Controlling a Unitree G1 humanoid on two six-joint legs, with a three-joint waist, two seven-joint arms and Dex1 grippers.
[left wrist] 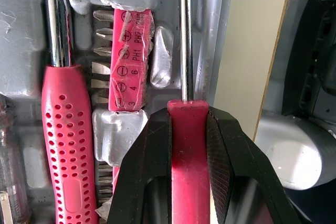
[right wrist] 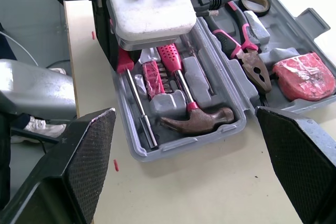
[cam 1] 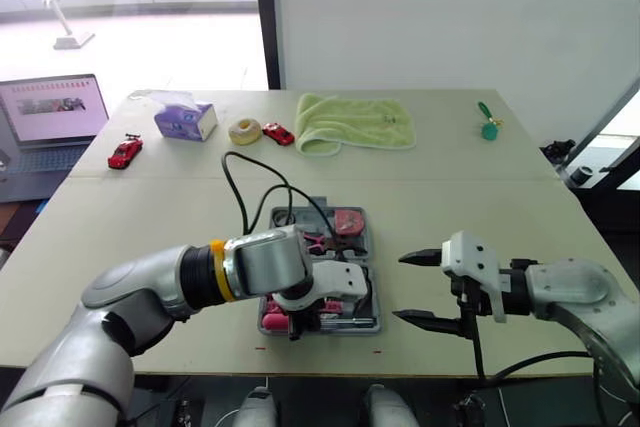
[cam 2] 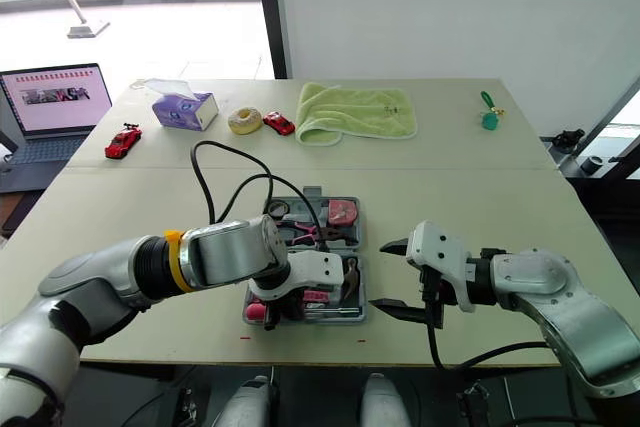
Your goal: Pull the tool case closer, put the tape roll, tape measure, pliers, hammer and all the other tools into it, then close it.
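Fingers [left wrist: 223,153] of my left gripper [left wrist: 188,114] clamp the screwdriver [left wrist: 187,145] by its handle, shaft lined up over its slot along the near edge of the case [right wrist: 294,11], so it drops straight in. My right gripper [cam 1: 403,288] hangs beside the case, jaws wide apart, likely to steady it.

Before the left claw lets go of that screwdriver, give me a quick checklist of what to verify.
1. Left claw shut on screwdriver: ok.
2. Screwdriver shaft lying in the tool case groove: ok.
3. Handle fully seated: cannot tell.
4. Right claw open, apart from the case: ok.
5. Hammer, pliers, tape measure, tape roll in the case: ok.
6. Black cable clear of the case for closing: not ok, it crosses above.
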